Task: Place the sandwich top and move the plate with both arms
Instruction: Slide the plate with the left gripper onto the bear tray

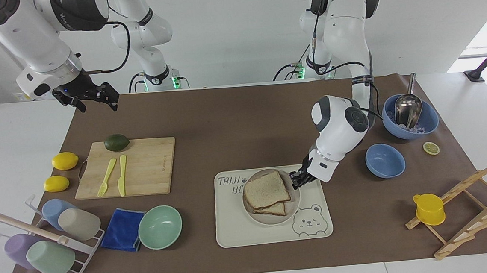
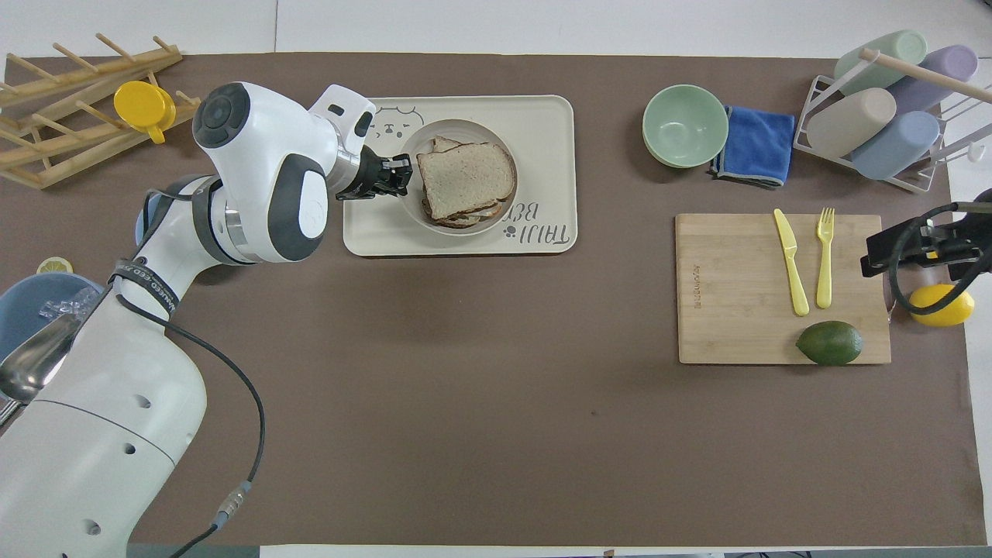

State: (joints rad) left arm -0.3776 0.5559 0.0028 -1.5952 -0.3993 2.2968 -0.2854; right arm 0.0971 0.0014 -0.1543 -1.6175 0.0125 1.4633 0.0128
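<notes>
The sandwich top point(image 1: 266, 189) lies on a lower slice on the plate point(image 1: 275, 220), slightly askew. The plate sits on the cream bear tray point(image 1: 242, 235), beside the bear drawing. My left gripper point(image 1: 294, 181) is shut on the plate's rim at the side toward the left arm's end. In the overhead view the left gripper point(image 2: 404, 172) holds the plate point(image 2: 465, 128) with the sandwich top point(image 2: 466, 180) on it. My right gripper point(image 1: 97, 104) waits open in the air over the mat's edge at the right arm's end; it also shows in the overhead view point(image 2: 914, 248).
A mint green bowl point(image 1: 160, 226) and a blue cloth point(image 1: 122, 229) lie beside the tray. A cutting board point(image 1: 143, 167) holds an avocado, fork and knife. Two blue bowls point(image 1: 385, 160) sit at the left arm's end, with a wooden rack point(image 1: 463, 211).
</notes>
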